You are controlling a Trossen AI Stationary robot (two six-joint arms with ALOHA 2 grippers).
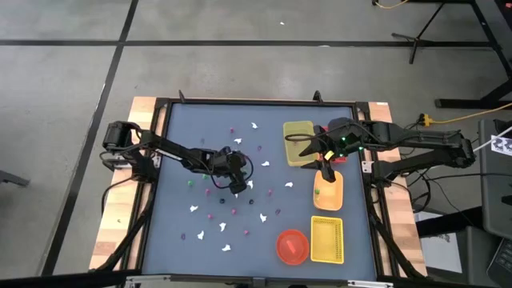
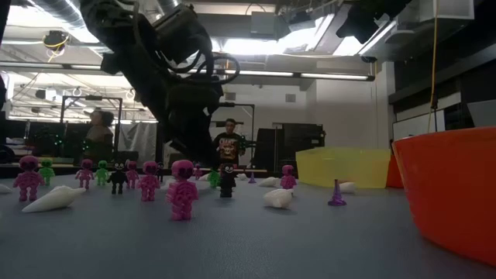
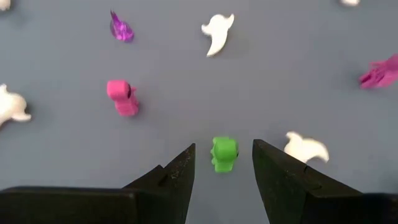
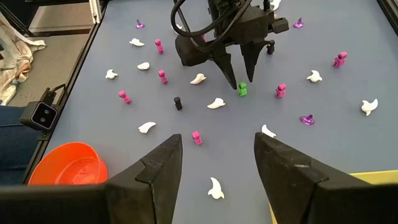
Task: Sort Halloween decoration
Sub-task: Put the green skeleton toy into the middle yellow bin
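Small Halloween decoration pieces lie scattered on the grey table (image 1: pixel 184 128): white ghosts (image 3: pixel 217 32), pink figures (image 3: pixel 122 97), purple bits (image 3: pixel 120 30) and a dark figure (image 4: pixel 178 103). A green figure (image 3: pixel 224 154) stands on the table mid-field. My left gripper (image 3: pixel 224 163) is open and slants down over it, one finger on either side, with a gap on both sides. The right wrist view shows that gripper (image 4: pixel 239 73) just above the green figure (image 4: pixel 242 89). My right gripper (image 4: pixel 217 146) waits open and holds nothing, raised over the trays at the table's right.
At the table's right stand a yellow tray (image 1: pixel 298 142), an orange tray (image 1: pixel 328 192), a yellow meshed tray (image 1: pixel 326 240) and a round red-orange bowl (image 1: pixel 292 246). A white ghost (image 3: pixel 306 148) lies close beside the left gripper's finger. People stand in the room beyond the table.
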